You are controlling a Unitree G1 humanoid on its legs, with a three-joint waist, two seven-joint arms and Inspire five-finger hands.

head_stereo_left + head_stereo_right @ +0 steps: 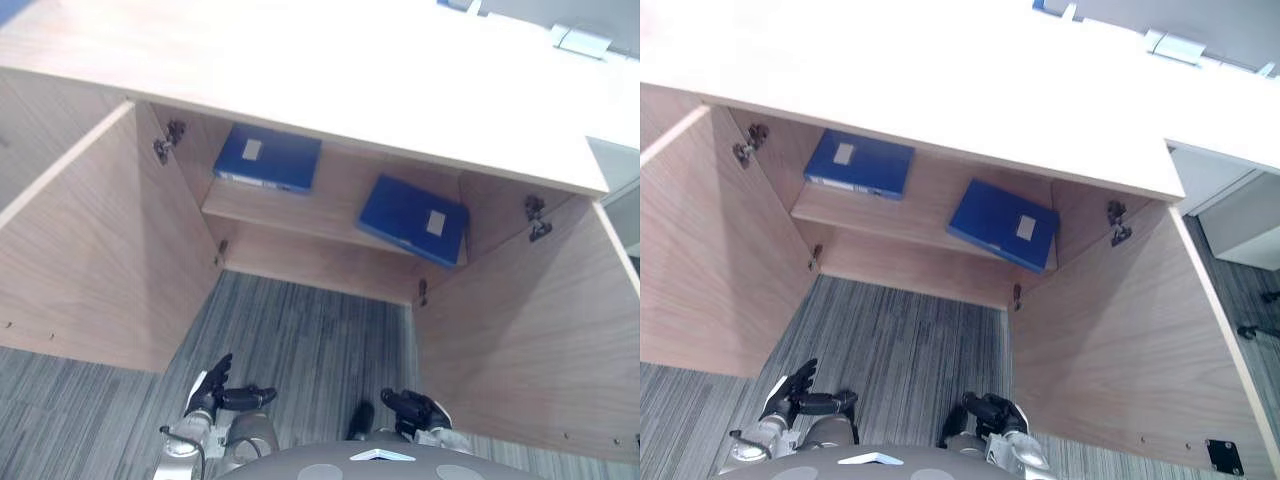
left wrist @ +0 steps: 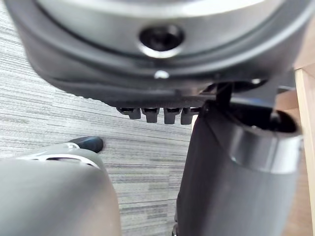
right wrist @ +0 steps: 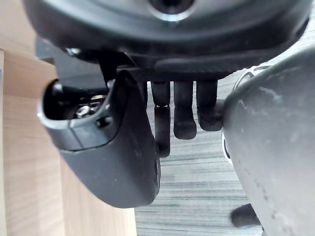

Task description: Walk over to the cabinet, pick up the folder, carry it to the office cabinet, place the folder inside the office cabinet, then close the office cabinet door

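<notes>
I'm looking down into an open cabinet [image 1: 300,90] with a pale top surface. Its left door [image 1: 90,250] and right door [image 1: 520,320] both stand swung wide. On the shelf [image 1: 330,205] inside lie a blue folder [image 1: 268,158] at the left and a second blue folder [image 1: 414,218] at the right. Grey striped carpet [image 1: 300,340] covers the floor. My left robot hand [image 1: 212,388] and right robot hand [image 1: 415,408] hang low, fingers relaxed, holding nothing.

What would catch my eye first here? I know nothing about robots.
Two blue folders lie on the shelf inside the wooden cabinet: the left folder and the right folder. Its left door and right door stand wide open. Low down, the left hand and right hand hang empty over striped carpet.
</notes>
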